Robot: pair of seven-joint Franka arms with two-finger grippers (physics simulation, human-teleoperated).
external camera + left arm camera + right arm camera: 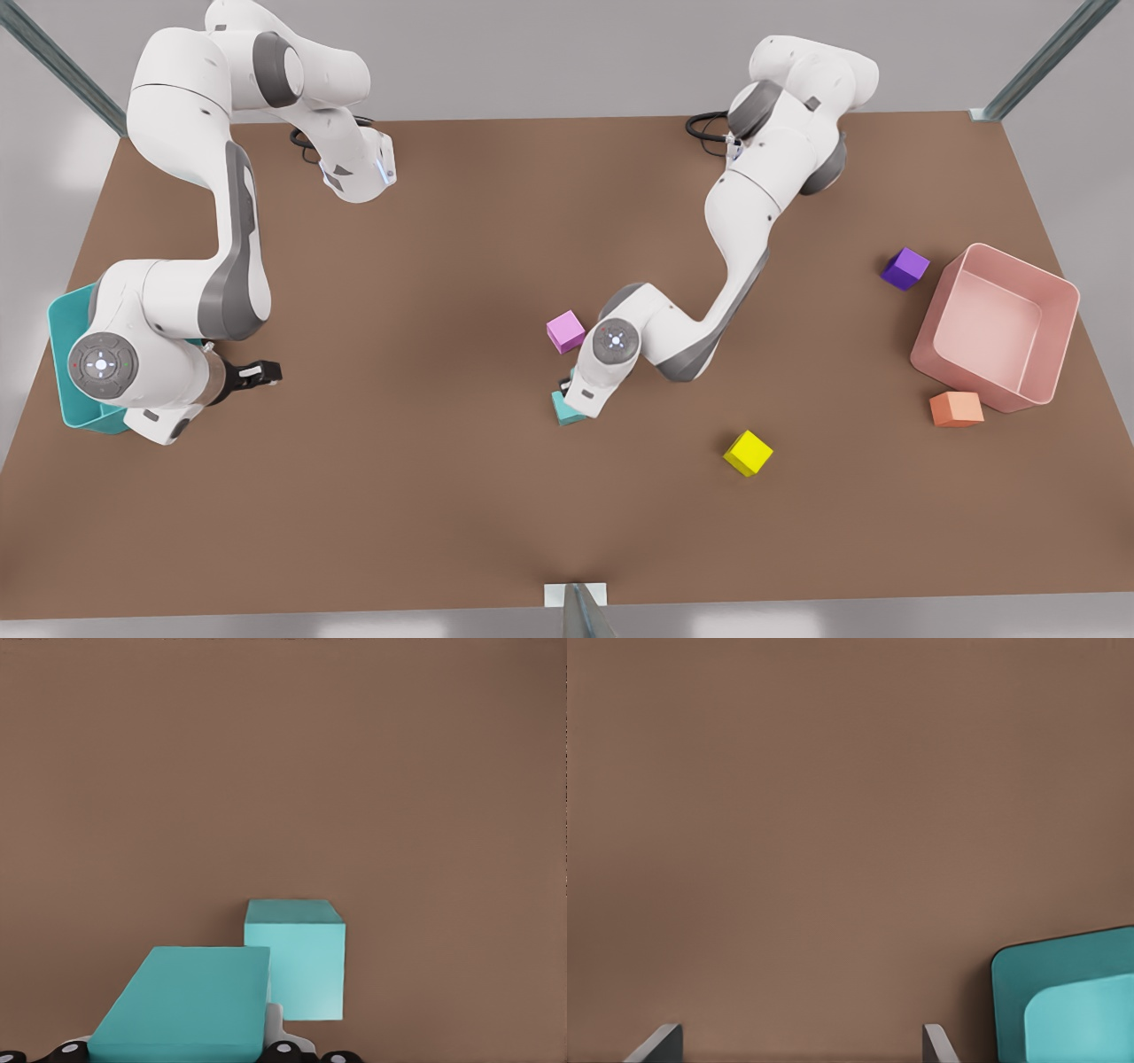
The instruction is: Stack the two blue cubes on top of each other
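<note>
**Held cube beside its partner: placement step pending**

Left gripper [567, 394], at table centre, is pinching one blue cube [182, 1001]. The second blue cube [297, 957] rests on the table [425, 496] close beside the held one; in the left wrist view they overlap, so contact cannot be told.

Judgement: carry step in hand, stack not yet made. Next move calls for squaring the held cube above the resting one, lowering flush, then releasing.

Right gripper [257, 374] waits by the teal bin [62, 354] at the front view's left edge, fingers [660, 1045] spread and empty.

Room: pink cube [565, 331] sits near the work spot. Yellow cube [748, 453] lies well apart. Bare table lies toward the front view's left.
</note>
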